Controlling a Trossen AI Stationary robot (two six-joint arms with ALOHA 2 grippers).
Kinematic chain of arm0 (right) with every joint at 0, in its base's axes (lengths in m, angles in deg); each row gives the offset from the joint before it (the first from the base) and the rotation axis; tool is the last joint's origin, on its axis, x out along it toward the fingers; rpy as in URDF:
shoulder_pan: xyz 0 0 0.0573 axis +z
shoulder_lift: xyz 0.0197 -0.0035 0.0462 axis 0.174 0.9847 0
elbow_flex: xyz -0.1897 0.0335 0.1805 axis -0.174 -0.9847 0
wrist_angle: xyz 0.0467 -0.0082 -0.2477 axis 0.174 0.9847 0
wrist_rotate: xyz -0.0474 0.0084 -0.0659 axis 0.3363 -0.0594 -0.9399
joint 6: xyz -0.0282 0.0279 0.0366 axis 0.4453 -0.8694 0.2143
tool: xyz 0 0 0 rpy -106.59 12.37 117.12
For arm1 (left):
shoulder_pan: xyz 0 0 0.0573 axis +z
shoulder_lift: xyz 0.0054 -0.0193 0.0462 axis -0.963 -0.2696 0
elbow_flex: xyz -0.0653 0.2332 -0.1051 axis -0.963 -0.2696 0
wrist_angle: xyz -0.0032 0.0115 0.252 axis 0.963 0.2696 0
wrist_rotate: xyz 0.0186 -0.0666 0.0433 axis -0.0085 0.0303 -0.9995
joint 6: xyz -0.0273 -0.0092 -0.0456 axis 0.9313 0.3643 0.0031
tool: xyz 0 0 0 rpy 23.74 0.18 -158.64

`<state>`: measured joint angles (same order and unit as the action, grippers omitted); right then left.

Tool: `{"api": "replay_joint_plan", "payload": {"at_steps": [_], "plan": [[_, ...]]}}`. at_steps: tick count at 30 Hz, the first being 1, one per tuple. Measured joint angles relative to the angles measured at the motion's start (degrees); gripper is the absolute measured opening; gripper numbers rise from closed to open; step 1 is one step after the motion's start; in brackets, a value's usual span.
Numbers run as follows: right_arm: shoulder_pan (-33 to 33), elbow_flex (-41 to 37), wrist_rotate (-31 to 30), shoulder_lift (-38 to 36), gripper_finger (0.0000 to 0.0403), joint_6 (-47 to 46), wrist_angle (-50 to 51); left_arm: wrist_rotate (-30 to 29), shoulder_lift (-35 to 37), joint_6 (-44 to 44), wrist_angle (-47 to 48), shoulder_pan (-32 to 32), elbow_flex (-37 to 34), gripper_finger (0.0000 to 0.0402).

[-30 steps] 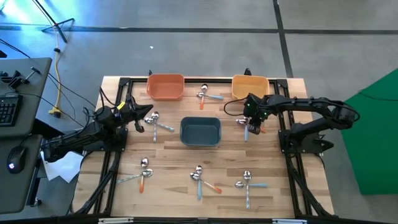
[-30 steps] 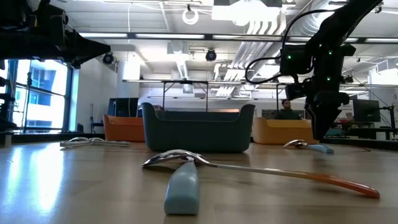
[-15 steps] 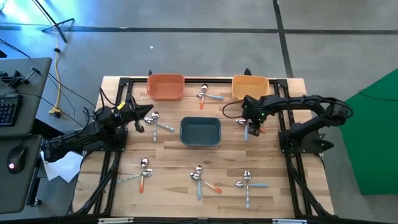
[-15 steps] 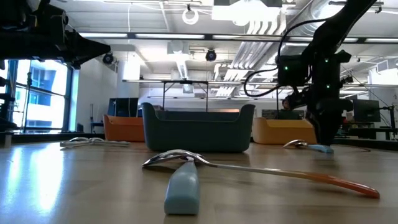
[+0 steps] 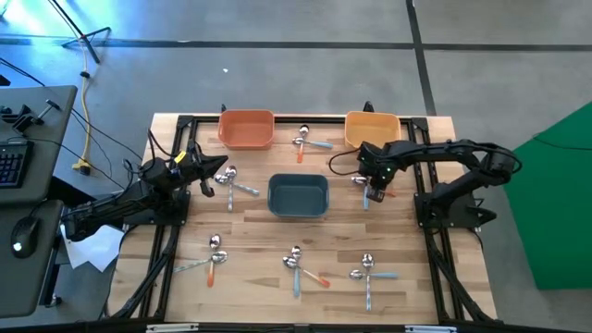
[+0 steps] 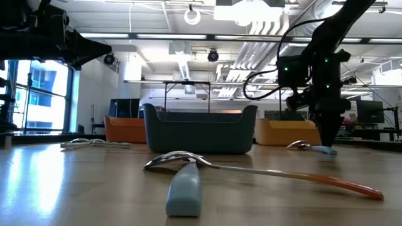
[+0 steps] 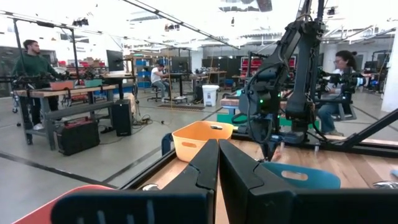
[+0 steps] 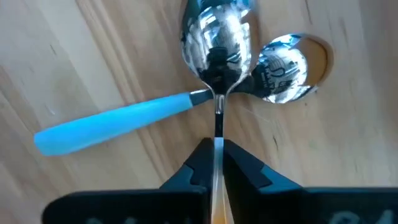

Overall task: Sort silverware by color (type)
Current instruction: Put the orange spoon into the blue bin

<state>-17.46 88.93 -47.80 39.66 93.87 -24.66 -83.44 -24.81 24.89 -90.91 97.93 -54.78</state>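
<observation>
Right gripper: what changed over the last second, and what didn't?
The right gripper came down to the table beside the blue bin and shut on a spoon's thin handle; the blue-handled spoon lies untouched. The left gripper stayed shut and raised; bins and other spoons did not move.

right gripper now lower, jaws newly closed on orange-handled spoon

1. Robotics lab or workshop: open industrial hall with exposed ceiling ducts and strip lighting.
2. Polished concrete floor; workbenches with seated and standing people.
3. Wooden test table on a black frame; computer mouse alongside.
</observation>
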Motion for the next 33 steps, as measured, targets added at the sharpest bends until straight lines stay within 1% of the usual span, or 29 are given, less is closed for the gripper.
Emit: {"api": "replay_joint_plan", "payload": {"at_steps": [2,5,10,14,17,21,24,28,30,33], "plan": [[1.2,3.4,-0.5,-0.1,0.0006,-1.4,2.6,0.0,0.0,0.0,0.1,0.0,0.0,0.0005],[3.5,9.2,-2.8,-0.1,0.0008,-4.2,10.6,0.0,0.0,0.0,0.0,0.0,0.0,0.0005],[9.0,22.1,-4.0,-0.3,0.0004,-9.4,18.2,0.0,0.0,-0.5,0.0,0.0,0.0,0.0005],[14.9,31.7,-4.2,-0.2,0.0004,-14.7,17.1,0.0,0.0,-2.6,0.0,0.0,0.0,0.0005],[19.8,37.0,-6.2,1.2,0.0003,-19.9,14.5,-0.3,0.0,-4.3,0.0,0.0,0.0,0.0005],[25.7,42.9,-10.4,7.6,0.0003,-22.9,10.4,-0.7,0.0,-5.5,0.0,0.0,0.0,0.0005],[28.0,47.6,-10.6,15.2,0.0003,-23.1,9.0,-1.0,0.0,-6.9,0.0,0.0,0.0,0.0005],[28.2,54.7,-11.7,25.1,0.0003,-23.5,10.8,-1.6,0.0,-8.0,0.0,0.0,0.0,0.0005],[27.7,57.9,-11.7,29.1,0.0003,-21.0,12.3,-1.6,0.0,-8.0,0.1,0.0,0.0,0.0005],[26.6,62.2,-10.1,33.5,0.0003,-17.9,12.9,-1.6,0.0,-8.5,0.6,0.0,0.0,0.0005]]}}
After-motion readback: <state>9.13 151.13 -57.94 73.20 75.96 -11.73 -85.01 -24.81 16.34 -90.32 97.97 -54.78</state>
